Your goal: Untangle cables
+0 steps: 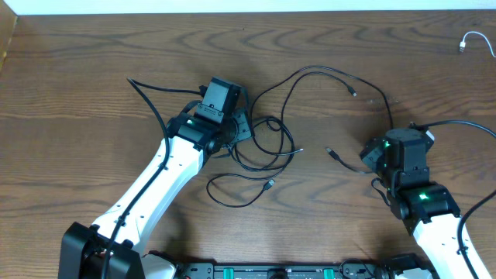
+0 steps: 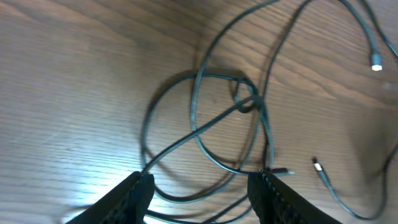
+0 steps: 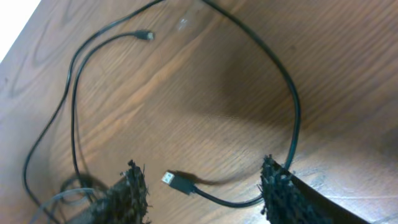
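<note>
The wooden table (image 1: pixel 93 77) fills the overhead view; its far edge shows as a pale strip, and its near edge is hidden behind the arm bases. The left arm (image 1: pixel 155 182) reaches from the near-left corner towards the middle. The right arm (image 1: pixel 434 225) comes up from the near-right corner and is cut off by the bottom of the frame. From above, each wrist covers its own fingers.

In the left wrist view the left gripper (image 2: pixel 200 180) stands wide apart and clamps nothing, though strands run across the wood between its fingers (image 2: pixel 137 193). The right gripper (image 3: pixel 202 168) is also spread, again with nothing pinched.

The black cables (image 1: pixel 263 143) lie in the middle of the table, just right of the left wrist, as overlapping loops. One long arc sweeps towards the far edge and back down to the right wrist. A separate loop (image 1: pixel 232 194) sags towards the near edge. How many cords make up the heap cannot be told. Where strands cross there is a small knot (image 2: pixel 245 102), blurred in the left wrist view.

The white cable (image 1: pixel 474 40) sits well apart at the far-right corner, cut off by the frame edge.

A USB plug (image 3: pixel 176 182) rests on the wood between the right fingers, its cord curving against the right-hand one; whether they touch is unclear. A smaller plug (image 3: pixel 146 35) lies farther off.
</note>
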You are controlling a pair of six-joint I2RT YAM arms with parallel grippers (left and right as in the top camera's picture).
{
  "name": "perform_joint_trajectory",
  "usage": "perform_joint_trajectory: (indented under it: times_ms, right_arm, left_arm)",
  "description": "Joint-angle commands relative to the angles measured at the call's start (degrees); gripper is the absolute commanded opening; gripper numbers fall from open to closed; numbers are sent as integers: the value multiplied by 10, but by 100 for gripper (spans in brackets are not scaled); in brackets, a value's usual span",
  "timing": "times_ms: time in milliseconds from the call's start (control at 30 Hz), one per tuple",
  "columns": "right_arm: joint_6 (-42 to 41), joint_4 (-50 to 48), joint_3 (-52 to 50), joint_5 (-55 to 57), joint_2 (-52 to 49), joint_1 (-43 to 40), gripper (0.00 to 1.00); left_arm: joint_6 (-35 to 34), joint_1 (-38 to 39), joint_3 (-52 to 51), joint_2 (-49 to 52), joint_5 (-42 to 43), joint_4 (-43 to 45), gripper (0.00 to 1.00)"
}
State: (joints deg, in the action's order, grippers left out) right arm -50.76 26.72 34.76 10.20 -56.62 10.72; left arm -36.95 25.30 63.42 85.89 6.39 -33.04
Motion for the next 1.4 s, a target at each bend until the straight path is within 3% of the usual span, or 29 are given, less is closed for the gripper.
perform_joint_trajectory:
  times_ms: [0,33,67,100,300,533,900,1167,1367]
  right_arm:
    - [0,-4,30,-40,2,-2,64]
    - [0,-7,36,-52,2,-2,64]
    - [0,-10,40,-62,2,-2,64]
    - [0,-16,44,-75,2,-2,65]
    - [0,-38,47,-123,1,-2,66]
    - [0,-31,47,-123,1,-2,67]
    - [-4,-6,47,-123,0,-1,69]
    - [-4,14,47,-123,0,-1,69]
    - [-4,27,47,-123,0,-1,70]
  left_arm:
    - [14,1,5,3,-37,-16,56]
    - [14,1,5,4,-37,-22,57]
    - [14,1,5,6,-39,-26,70]
    - [14,1,5,8,-43,-31,73]
    - [11,2,5,36,-38,-63,74]
    - [-11,16,5,84,52,-91,73]
    - [-93,84,5,131,33,-110,47]
    - [-108,85,5,131,14,-117,15]
    - [-109,85,5,131,0,-122,17]
